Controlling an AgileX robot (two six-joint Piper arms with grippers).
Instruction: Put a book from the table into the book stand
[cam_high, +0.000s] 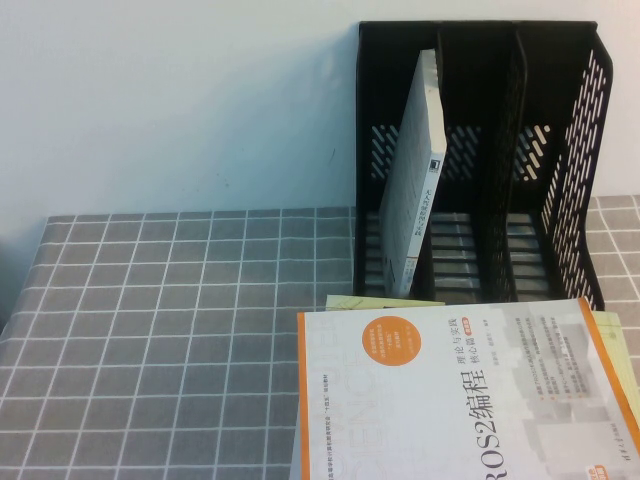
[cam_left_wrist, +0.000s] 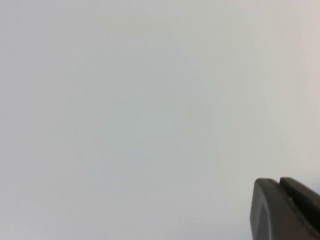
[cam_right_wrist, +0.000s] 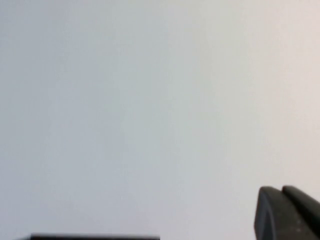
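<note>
Grey checked cloth covers the desk, which stands against a plain pale wall. At the far right corner sits the black book stand, divided into three upright compartments with perforated walls. One white book already stands in the left compartment, tilted so that its top leans toward the right divider. At the near edge, right of centre, a large book with a white and orange cover lies flat, face up, on top of a yellow-green book whose edges show beside and behind it. Neither arm appears in the high view. Left gripper: only a dark portion is visible against the wall; its opening cannot be determined. Right gripper: likewise partly visible before the wall, opening undeterminable.
</note>
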